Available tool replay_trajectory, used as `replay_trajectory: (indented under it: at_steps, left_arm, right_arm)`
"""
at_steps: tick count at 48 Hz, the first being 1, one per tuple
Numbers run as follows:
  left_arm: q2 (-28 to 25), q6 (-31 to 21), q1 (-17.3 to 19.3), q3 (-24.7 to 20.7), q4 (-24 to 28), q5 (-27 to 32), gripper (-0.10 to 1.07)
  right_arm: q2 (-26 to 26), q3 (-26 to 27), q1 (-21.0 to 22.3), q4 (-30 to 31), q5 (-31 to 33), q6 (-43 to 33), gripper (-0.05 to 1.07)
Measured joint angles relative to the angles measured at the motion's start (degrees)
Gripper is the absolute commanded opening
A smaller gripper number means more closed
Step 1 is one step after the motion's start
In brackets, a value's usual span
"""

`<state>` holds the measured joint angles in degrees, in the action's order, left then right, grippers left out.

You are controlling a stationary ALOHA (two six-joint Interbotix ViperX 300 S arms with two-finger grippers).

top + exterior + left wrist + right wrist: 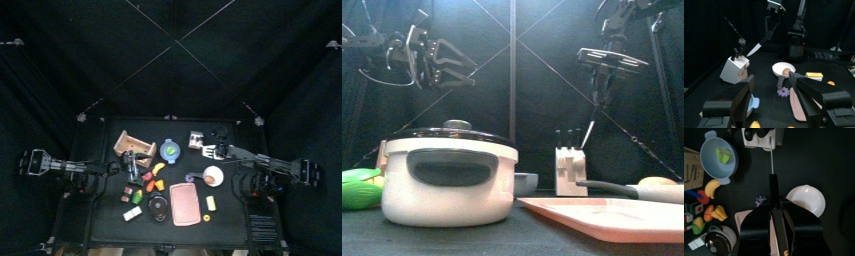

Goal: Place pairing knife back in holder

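Right gripper (775,220) clamped on dark handle of small paring knife (771,165), thin silver blade pointing ahead toward small blocky white-and-black knife holder (763,138). Seen from left wrist: knife (757,46) held aloft, tilted, tip just above holder (734,69), not yet in a slot. Other dark handles already standing in the block.

Left gripper (774,102) open, empty, hanging high over table, well short of holder.

Risks, judged from here:
- Tip off-line with slot: blade lands on block top or against neighbouring handles, skids, tips the light holder over.
- Tilted blade jams partway if wrist not brought in line with slot.
- Early release: knife drops toward shallow white round bowl (806,199) or light blue two-handled dish (717,157).
- Nothing bracing holder; downward push could shift it.
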<state>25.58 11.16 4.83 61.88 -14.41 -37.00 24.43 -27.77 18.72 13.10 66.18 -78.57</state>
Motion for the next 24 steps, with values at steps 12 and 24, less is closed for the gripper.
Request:
replay_trajectory:
  at_steps: [12, 24]
  left_arm:
    - [2.99, 0.09, -0.09, 1.93, 0.00, 0.97, 0.92]
    - [6.33, 0.00, 0.00, 3.60, -0.09, 1.14, 0.92]
  right_arm:
    - [-2.55, 2.20, 0.00, -0.09, 0.53, -0.26, 0.40]
    - [-4.22, 3.16, 0.35, -0.18, 0.70, -0.26, 0.40]
